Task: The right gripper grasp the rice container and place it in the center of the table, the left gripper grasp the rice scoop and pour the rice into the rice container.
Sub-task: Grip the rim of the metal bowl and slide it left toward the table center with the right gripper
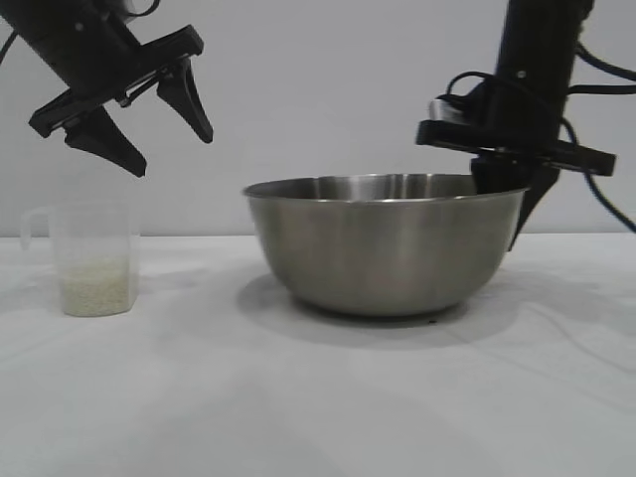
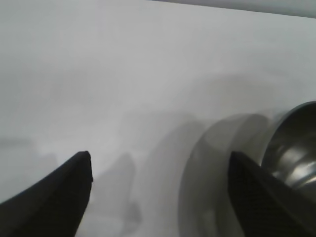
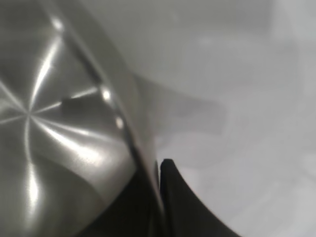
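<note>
Table (image 1: pixel 318 397) — plain white top, its bare front edge nearest the camera, a pale grey wall behind.

Rice container (image 1: pixel 385 243) — large brushed-steel bowl with a thin rolled rim, stood upright on the table directly beneath and against the right gripper. Interior empty of grain in the right wrist view (image 3: pixel 54 123); part of its rim and inner wall also showed past the left gripper's finger in the left wrist view (image 2: pixel 294 148).

Right gripper (image 1: pixel 509 214) — pointed steeply down at the bowl's far-right rim, jaws pressed together on the rim, one finger inside the wall and one outside (image 3: pixel 180 197).

Left gripper (image 1: pixel 164 134) — raised in the air, tilted downward, jaws spread wide and holding nothing; the bowl stood well off to its side.

Rice scoop (image 1: pixel 92 258) — small translucent cup with a loop handle, upright on the table just below the left gripper, apart from its fingertips.

Rice (image 1: pixel 96 286) — pale cream layer filling the scoop's lower part.
</note>
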Controlling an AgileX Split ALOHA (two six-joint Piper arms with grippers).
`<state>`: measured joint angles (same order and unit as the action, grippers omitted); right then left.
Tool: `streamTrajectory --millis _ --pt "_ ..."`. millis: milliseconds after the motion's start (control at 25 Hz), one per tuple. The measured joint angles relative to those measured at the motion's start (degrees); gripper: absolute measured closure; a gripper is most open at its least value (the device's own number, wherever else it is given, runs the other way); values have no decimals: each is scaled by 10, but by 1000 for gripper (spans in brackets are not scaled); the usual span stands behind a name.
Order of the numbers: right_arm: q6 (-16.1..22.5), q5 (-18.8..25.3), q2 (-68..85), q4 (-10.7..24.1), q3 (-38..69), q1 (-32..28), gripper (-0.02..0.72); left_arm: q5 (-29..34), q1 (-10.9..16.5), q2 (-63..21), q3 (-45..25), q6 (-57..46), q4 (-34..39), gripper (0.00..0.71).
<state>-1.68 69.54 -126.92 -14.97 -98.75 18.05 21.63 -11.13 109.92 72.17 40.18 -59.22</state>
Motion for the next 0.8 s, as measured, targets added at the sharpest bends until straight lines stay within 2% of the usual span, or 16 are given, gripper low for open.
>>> streamTrajectory --millis 40,80,120,280,400,560,640,800 --pt "0 0 0 0 0 0 703 0 0 0 0 0 -2 208" --pt "0 0 0 0 0 0 636 1 0 0 0 0 -2 208" --pt "0 0 0 1 0 0 636 3 0 0 0 0 -4 208" --pt "1 0 0 2 0 0 377 4 0 0 0 0 -9 208" --pt "1 1 13 5 0 0 239 4 0 0 0 0 -10 208" --pt "1 2 49 33 -1 0 239 4 0 0 0 0 -10 208" --pt "1 2 71 49 -1 -2 213 4 0 0 0 0 -12 208" --pt "1 6 111 78 -1 -28 213 4 0 0 0 0 -12 208"
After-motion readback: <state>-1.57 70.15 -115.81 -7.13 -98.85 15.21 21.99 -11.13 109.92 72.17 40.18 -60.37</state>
